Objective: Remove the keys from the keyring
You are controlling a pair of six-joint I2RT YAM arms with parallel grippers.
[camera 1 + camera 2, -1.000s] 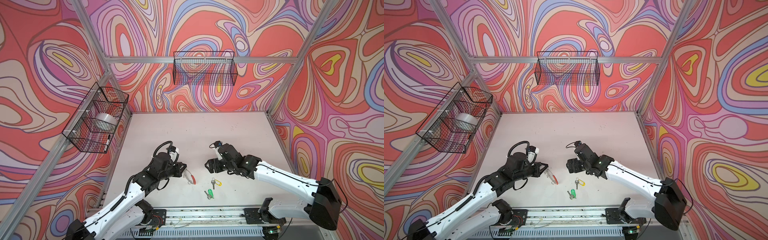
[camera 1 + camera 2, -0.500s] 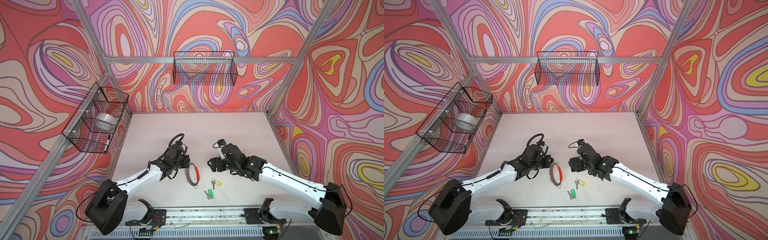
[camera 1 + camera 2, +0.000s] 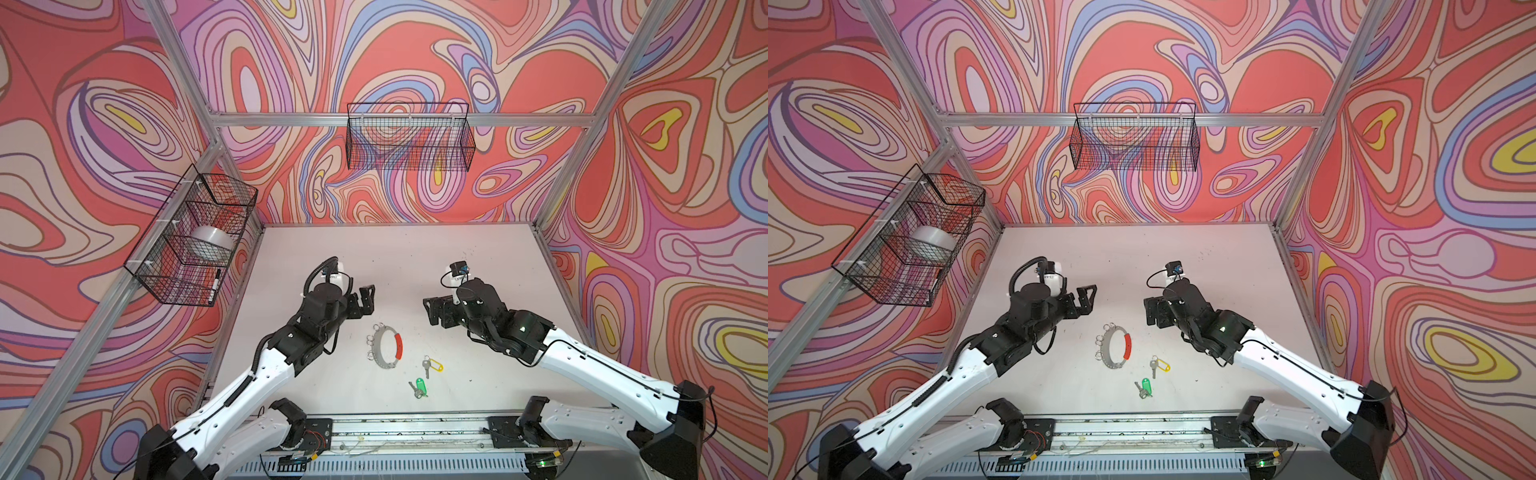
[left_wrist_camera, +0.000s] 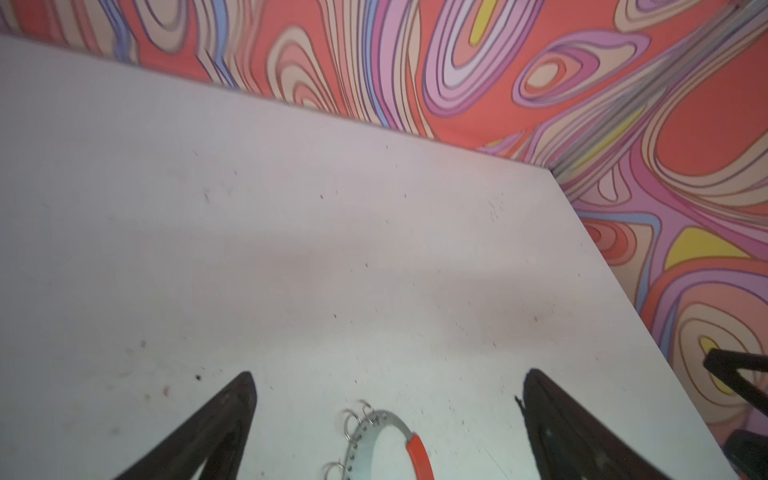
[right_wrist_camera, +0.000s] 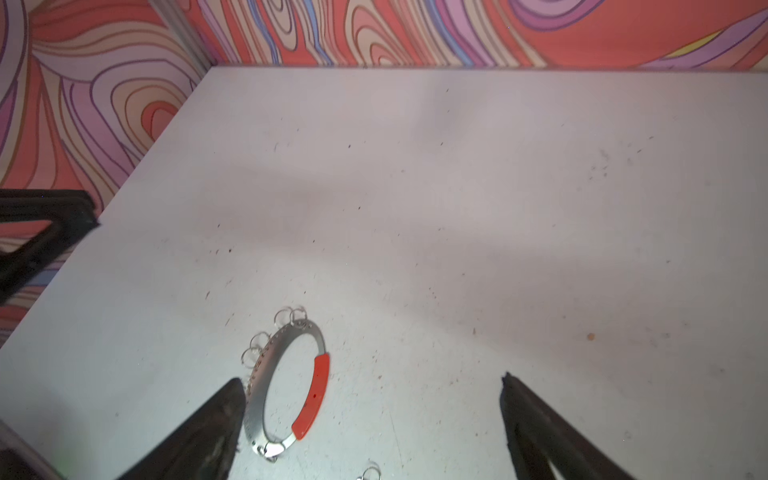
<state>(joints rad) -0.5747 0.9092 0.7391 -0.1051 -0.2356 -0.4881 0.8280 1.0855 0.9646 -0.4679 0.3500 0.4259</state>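
Now, at the left, the left gripper point(image 3: 366, 300) hangs above the table point(image 3: 415, 257) with its jaws spread wide and nothing between them. In the left wrist view its 2 fingers point(image 4: 224, 424) stand far to each side of the keyring point(image 4: 419, 455) and do not touch it. I judge it is open like this because there is nothing here for it to hold. Near the middle, in both top views, the keyring point(image 3: 399, 347) lies flat on the table, apart from both grippers. Only empty split rings point(image 3: 371, 340) hang on its grey edge, opposite the red part. It lies flat simply because nobody holds it. A little to the right, and nearer the front edge, are the 2 keys. The yellow-tag key point(image 3: 427, 365) is near the keyring but not touching it, and the green-tag key point(image 3: 419, 387) lies a bit further to the front. Neither one is joined to the keyring, so the task looks finished to me. At the right, the right gripper point(image 3: 430, 311) is also empty and wide open. Its fingers point(image 5: 528, 419) are spread above the table, and it hangs well apart from the keys, probably because no grip is needed any more.
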